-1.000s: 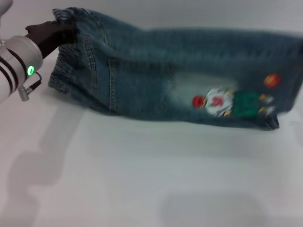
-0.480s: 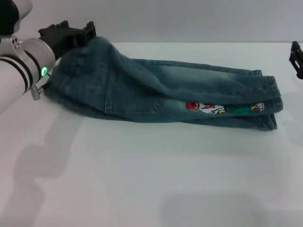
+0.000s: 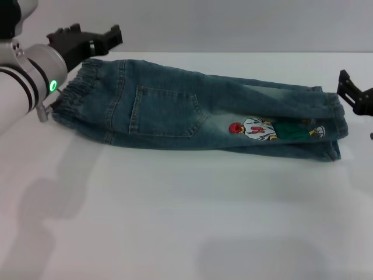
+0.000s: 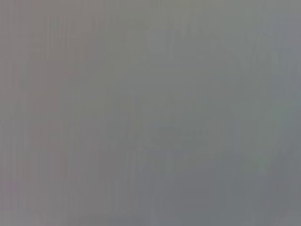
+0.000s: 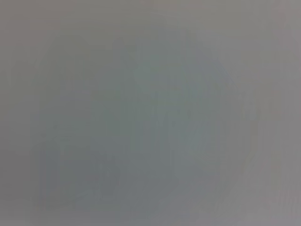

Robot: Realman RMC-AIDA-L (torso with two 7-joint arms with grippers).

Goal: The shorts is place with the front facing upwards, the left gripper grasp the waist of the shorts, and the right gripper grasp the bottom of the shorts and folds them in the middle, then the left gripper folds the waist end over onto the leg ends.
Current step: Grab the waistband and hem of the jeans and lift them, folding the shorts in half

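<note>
One fold is done: half a second ago the shorts [image 3: 198, 114] were draped from my left gripper [image 3: 87, 39]; now they lie flat on the white table [image 3: 175, 221], folded lengthwise, back pocket [image 3: 166, 112] and cartoon print [image 3: 271, 129] up. My left gripper hangs spread and empty just above the waist [image 3: 78, 96] at far left. My right gripper [image 3: 355, 96] has moved in lower, spread too, just right of the leg ends [image 3: 332, 125]. Next, I judge, waist over legs.
</note>
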